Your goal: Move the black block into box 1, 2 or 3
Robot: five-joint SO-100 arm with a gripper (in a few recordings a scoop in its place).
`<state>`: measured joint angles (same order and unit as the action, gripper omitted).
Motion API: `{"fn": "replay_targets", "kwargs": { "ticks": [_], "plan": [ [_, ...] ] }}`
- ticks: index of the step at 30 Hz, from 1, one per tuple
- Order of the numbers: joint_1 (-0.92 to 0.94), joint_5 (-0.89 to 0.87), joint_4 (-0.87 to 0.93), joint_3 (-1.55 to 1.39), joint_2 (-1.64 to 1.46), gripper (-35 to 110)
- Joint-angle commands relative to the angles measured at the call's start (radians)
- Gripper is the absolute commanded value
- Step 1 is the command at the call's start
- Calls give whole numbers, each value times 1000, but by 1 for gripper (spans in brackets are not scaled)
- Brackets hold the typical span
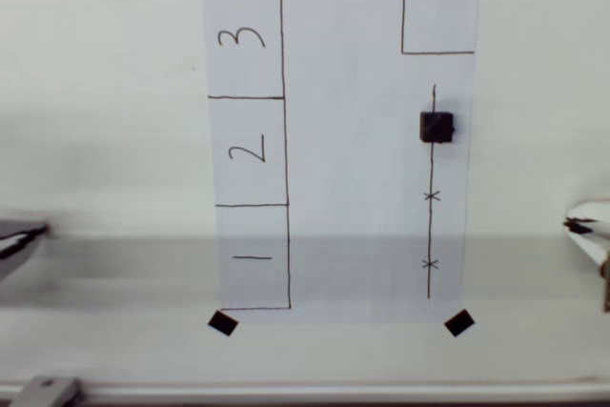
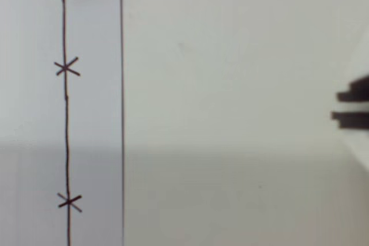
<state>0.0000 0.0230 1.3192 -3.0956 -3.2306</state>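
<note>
The black block [image 1: 437, 127] sits on the white paper [image 1: 353, 140], on a drawn vertical line just below an unnumbered corner box [image 1: 438, 11]. Box 3 [image 1: 243, 40] is the top cell of a drawn column on the paper's left side, with box 2 [image 1: 248, 152] and box 1 [image 1: 253, 257] below it. My gripper [image 1: 575, 226] pokes in at the right edge, well off the paper and below the block. In the wrist view its dark tips [image 2: 350, 106] lie close together at the right edge with nothing between them. The drawn line with two crosses [image 2: 66, 136] runs down the left.
Black tape squares [image 1: 222, 322] hold the paper's corners. A grey object [image 1: 19, 235] reaches in at the left edge of the overhead view. A pale rail [image 1: 315, 393] runs along the bottom, with a grey bracket [image 1: 43, 392] at its left end.
</note>
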Motion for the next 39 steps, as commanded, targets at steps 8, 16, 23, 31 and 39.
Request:
{"fn": "replay_targets", "kwargs": {
  "ticks": [8, 16, 23, 31, 39],
  "plan": [
    [-8, 3, 23, -11, -2, 0],
    [-8, 3, 23, -11, -2, 0],
    [-14, 3, 23, -11, -2, 0],
    [-14, 3, 23, -11, -2, 1],
    [-21, 5, 23, -11, -2, 0]
  ]
}}
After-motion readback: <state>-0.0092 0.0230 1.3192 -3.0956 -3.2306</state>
